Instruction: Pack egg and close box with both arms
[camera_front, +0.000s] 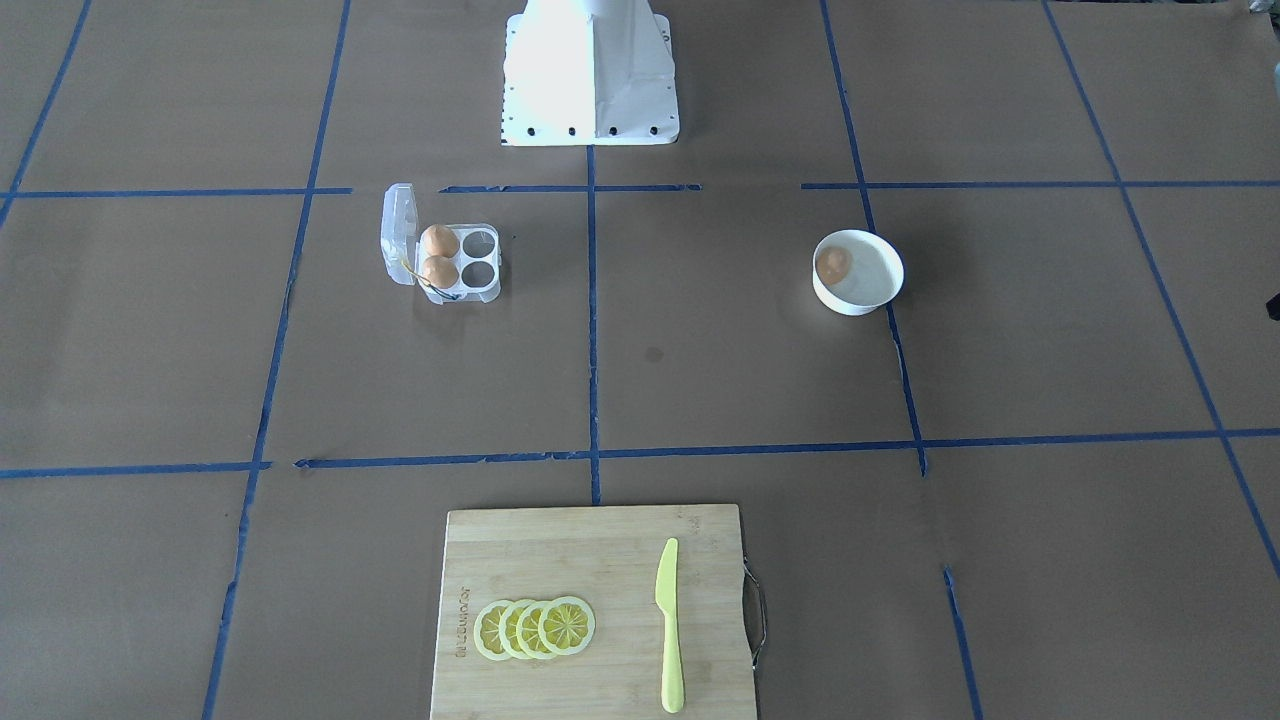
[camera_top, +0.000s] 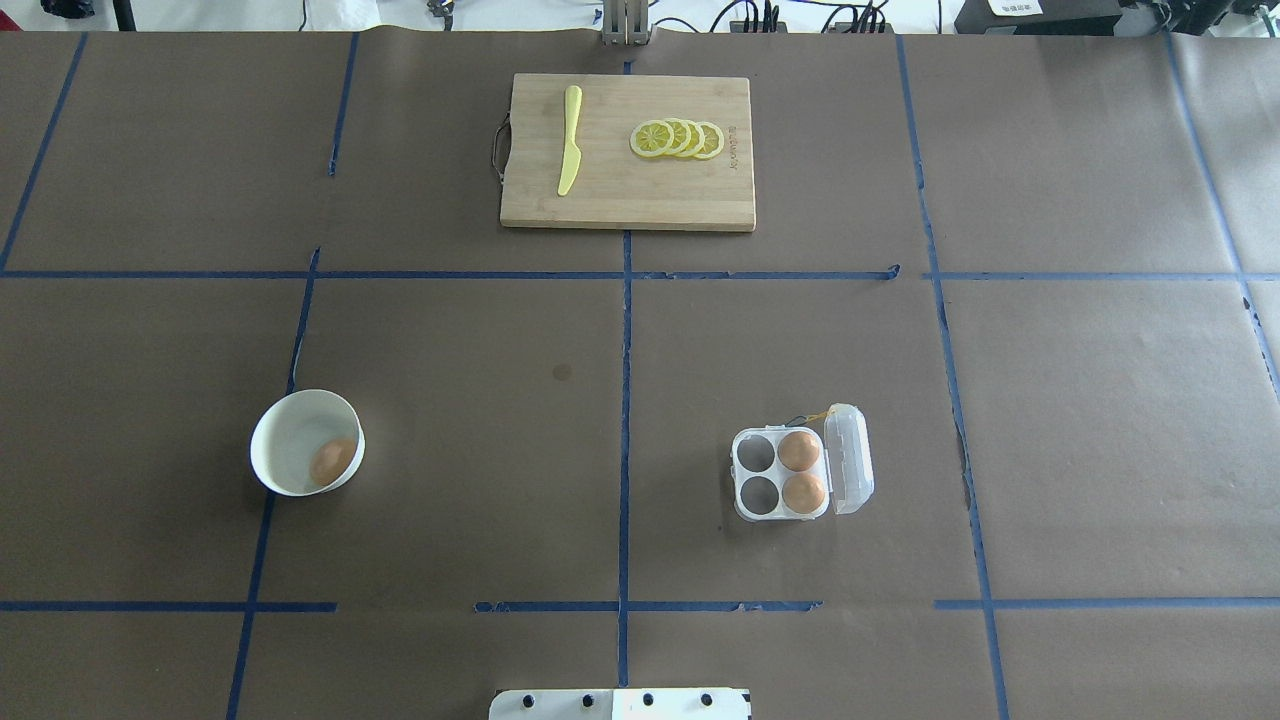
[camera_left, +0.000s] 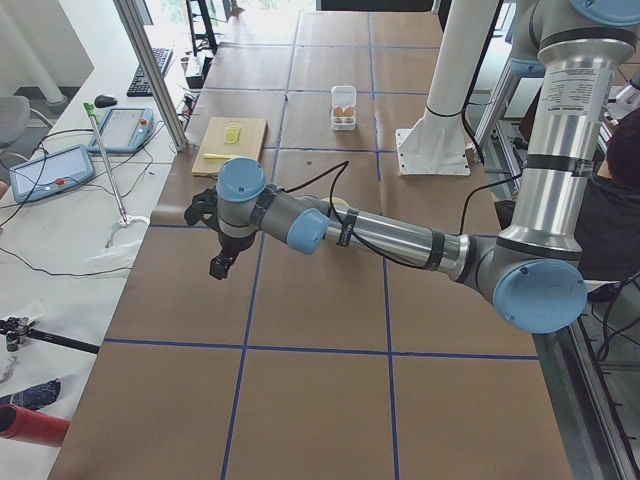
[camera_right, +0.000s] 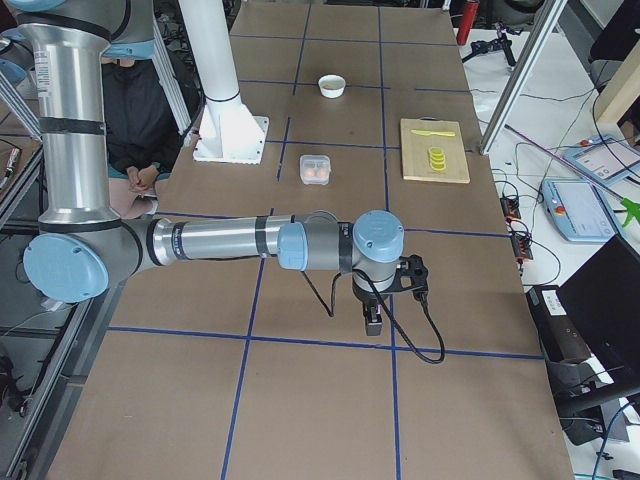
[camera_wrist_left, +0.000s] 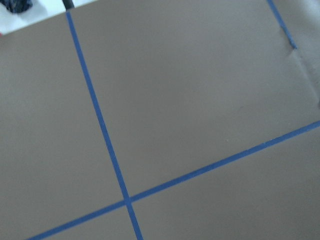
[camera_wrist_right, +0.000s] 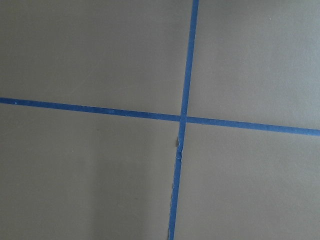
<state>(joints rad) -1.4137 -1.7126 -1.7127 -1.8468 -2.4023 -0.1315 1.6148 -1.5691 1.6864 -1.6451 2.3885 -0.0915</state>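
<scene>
Fetching comes first, as I read it: smooth orange-brown oval egg (camera_top: 332, 461) lies inside the round white bowl (camera_top: 288, 438), well apart from the small clear plastic four-cell carton (camera_top: 780, 473), on the robot's left of it; nothing is picked yet.

- left gripper (camera_left: 221, 266) hangs over bare brown paper (camera_top: 450, 450), well apart from the carton; it shows only in the side view, so I cannot tell whether the fingers are apart or together
- right gripper (camera_right: 372, 322): same story, well apart from the carton on the other side, finger state not readable; both wrist views show only paper and blue tape (camera_wrist_right: 186, 120)
- carton: hinged clear lid (camera_top: 850, 458) is open, folded out on the side away from the bowl; two matching eggs (camera_top: 798, 450) fill the cells next to the lid; the two cells on the bowl side are empty

How I'd do it: left arm takes the egg, descending from above; the egg sits against the bowl wall nearest the carton, so a finger may foul the rim; pinch across the short axis, light force; a smooth curved shell slips and cracks; seat it in an empty cell; brace the light carton with one arm while the other swings the lid over, else the thin plastic may skid on the paper.

Beyond the carton, away from the robot: pale bamboo cutting board (camera_top: 620, 200), flat yellow plastic knife (camera_top: 570, 140), fanned yellow lemon slices (camera_top: 678, 138); not needed.
</scene>
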